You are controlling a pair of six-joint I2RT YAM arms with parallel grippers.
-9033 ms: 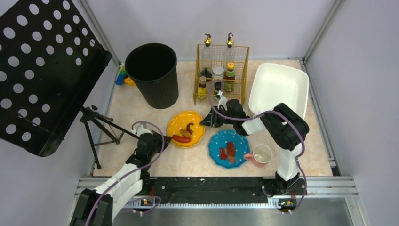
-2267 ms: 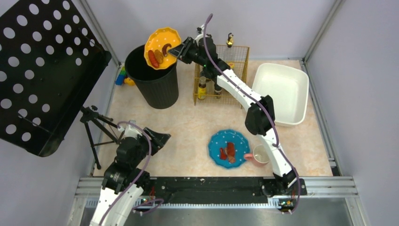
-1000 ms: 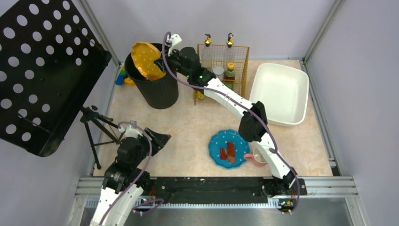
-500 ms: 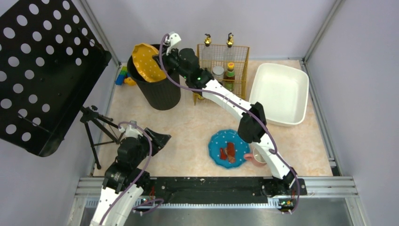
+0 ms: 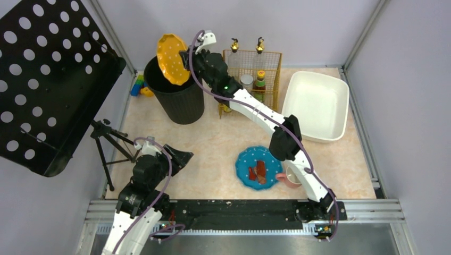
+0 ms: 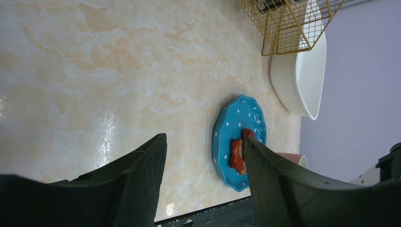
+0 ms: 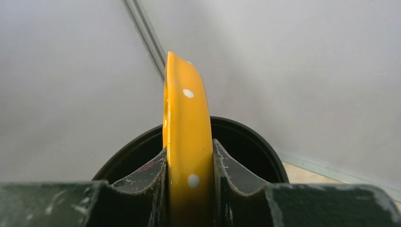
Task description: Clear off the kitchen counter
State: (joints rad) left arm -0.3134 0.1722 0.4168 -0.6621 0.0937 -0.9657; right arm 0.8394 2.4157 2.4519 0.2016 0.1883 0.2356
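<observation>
Plate [image 5: 173,58] lifted upright above bin [image 5: 175,101], right end effector [image 5: 187,57] gripping it, left end effector [image 6: 205,142] released.

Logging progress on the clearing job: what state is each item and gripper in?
black bin: upright, open top.
yellow plate: on edge above black bin, no food showing.
blue plate: flat on the kitchen counter, holding food.
pink mug: upright beside blue plate.
white tub: empty.
right gripper: shut on yellow plate.
left gripper: open, empty.

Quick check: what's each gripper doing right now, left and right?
Left gripper: open, holding nothing.
Right gripper: closed on the yellow plate, held on edge over the black bin.
</observation>
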